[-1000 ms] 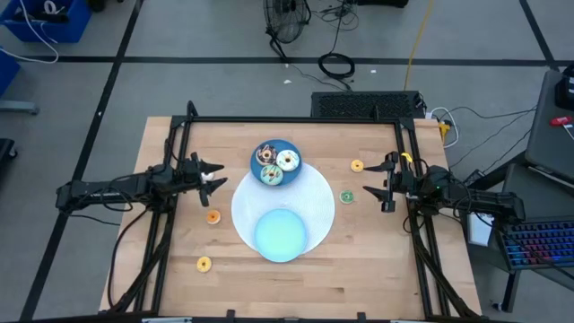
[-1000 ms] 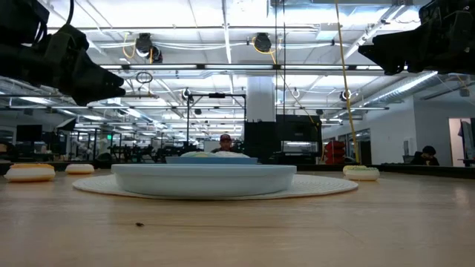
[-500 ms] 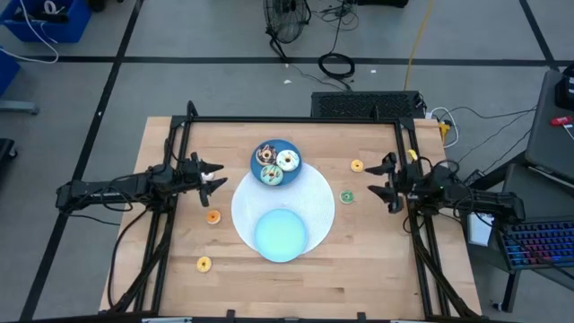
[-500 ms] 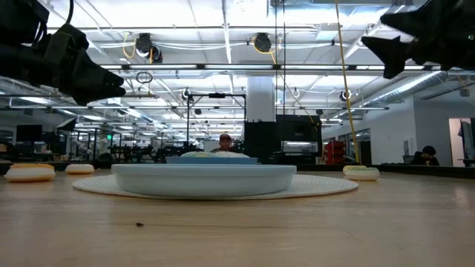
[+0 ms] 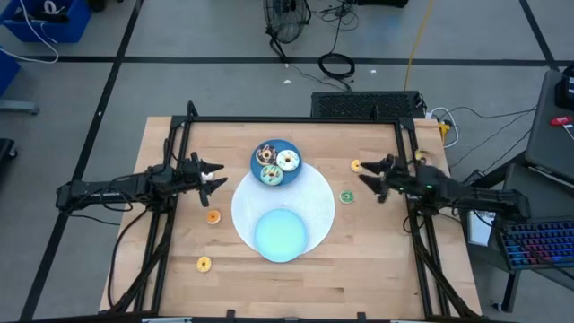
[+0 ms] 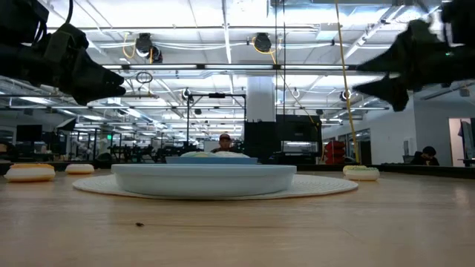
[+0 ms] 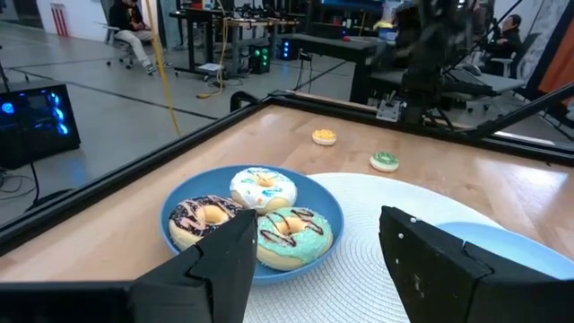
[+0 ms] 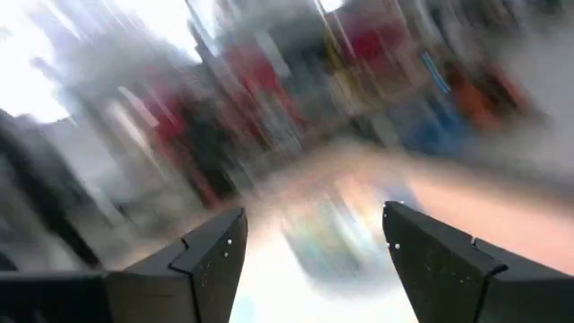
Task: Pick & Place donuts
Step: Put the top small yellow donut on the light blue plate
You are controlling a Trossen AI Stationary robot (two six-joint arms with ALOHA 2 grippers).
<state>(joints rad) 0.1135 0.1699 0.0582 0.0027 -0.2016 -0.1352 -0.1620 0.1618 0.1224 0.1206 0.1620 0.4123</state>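
Note:
A small blue plate (image 5: 289, 147) at the table's far middle holds three donuts: chocolate-sprinkled (image 5: 265, 153), white-frosted (image 5: 287, 161) and teal (image 5: 271, 175). Tiny donuts lie flat on the wood: orange (image 5: 213, 216), yellow (image 5: 204, 264), another orange (image 5: 356, 165) and green (image 5: 346, 196). My left gripper (image 5: 218, 175) hovers open left of the plate, pointing level at it (image 7: 314, 260). My right gripper (image 5: 366, 173) hovers open at the right, between the orange and green tiny donuts and above them. Its own wrist view is blurred, with its fingers (image 8: 206, 260) apart.
A round white mat (image 5: 318, 202) lies in the middle with a larger light-blue plate (image 5: 281, 235) on its near part. Black frame rails (image 5: 170, 206) run along the table's left, right and far sides. Bare wood lies near the front edge.
My right gripper has rolled about its own pointing line, and its fingertips have swung a little toward the table's middle, nearer the tiny orange donut at the far right. It stays open. The donuts have not moved.

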